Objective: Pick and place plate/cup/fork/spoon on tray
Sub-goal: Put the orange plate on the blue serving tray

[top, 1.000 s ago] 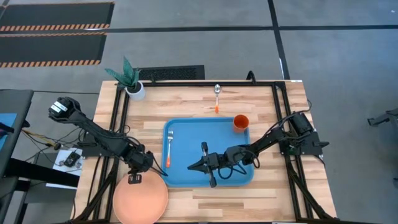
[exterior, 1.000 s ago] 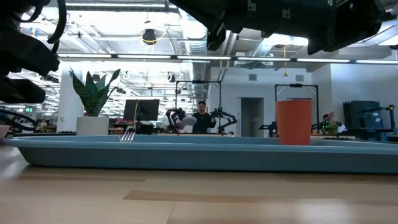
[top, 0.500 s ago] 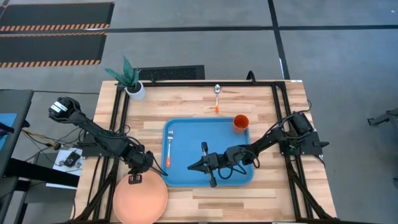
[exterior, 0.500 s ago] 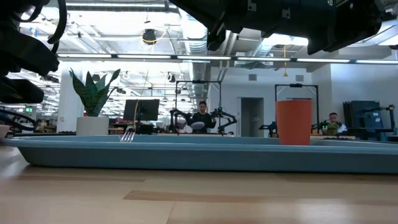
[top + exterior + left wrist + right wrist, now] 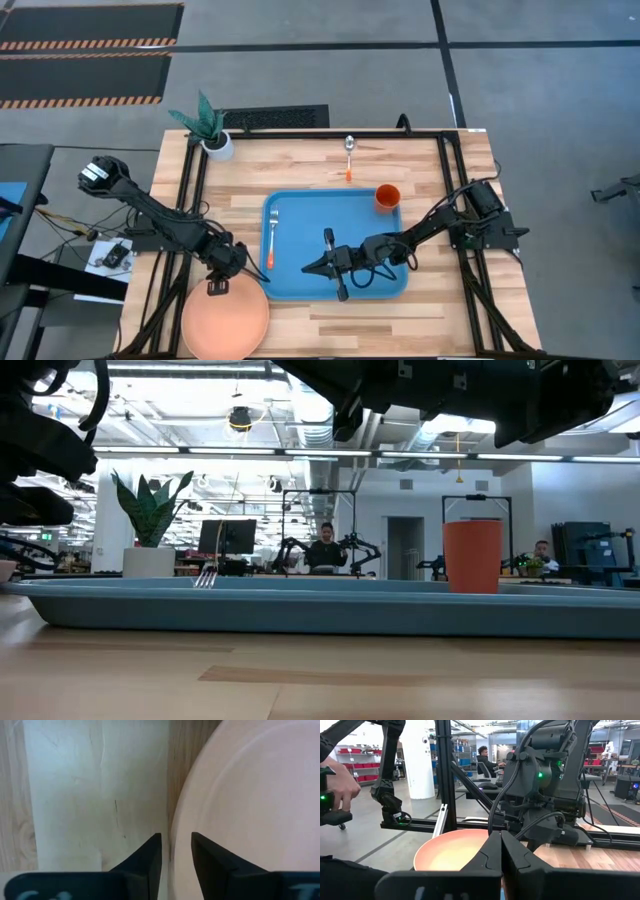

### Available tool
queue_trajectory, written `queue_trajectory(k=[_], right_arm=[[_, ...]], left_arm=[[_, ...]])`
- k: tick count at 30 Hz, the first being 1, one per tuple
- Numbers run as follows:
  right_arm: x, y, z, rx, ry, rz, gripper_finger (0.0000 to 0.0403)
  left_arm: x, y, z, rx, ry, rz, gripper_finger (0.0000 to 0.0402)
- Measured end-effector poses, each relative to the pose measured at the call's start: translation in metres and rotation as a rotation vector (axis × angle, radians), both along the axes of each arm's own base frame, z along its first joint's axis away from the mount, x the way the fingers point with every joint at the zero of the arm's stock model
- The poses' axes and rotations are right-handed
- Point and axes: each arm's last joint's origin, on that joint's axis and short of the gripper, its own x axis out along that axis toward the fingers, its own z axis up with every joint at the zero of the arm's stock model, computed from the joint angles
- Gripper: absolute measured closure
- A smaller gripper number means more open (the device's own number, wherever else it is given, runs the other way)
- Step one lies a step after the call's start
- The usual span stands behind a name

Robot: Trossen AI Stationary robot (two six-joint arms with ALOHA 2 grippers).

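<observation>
plate [image 5: 226,322] cut off by frame edge

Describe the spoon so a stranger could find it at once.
Start at the large rectangular blue plastic tray mid-table. Beyond its far edge, alone on the bare wood, lies the small spoon with a silver rounded bowl and orange handle. The similar orange-handled fork has tines and lies inside the tray.

The blue tray [image 5: 335,285] lies mid-table holding the fork [image 5: 272,232] at its left side and the upright orange cup [image 5: 387,197] in its far right corner, the spoon [image 5: 349,155] lying beyond it and the salmon plate [image 5: 226,320] at the near left edge.
</observation>
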Motion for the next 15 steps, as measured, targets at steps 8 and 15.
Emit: queue_trajectory(k=[8,15], right_arm=[[0.0,0.0,0.0,0.0,0.0,0.0,0.0394],[0.0,0.0,0.0,0.0,0.0,0.0,0.0394]], left_arm=[[0.0,0.0,-0.001,0.017,-0.005,0.008,0.03],[0.005,-0.002,-0.011,0.051,0.022,-0.009,0.0297]])
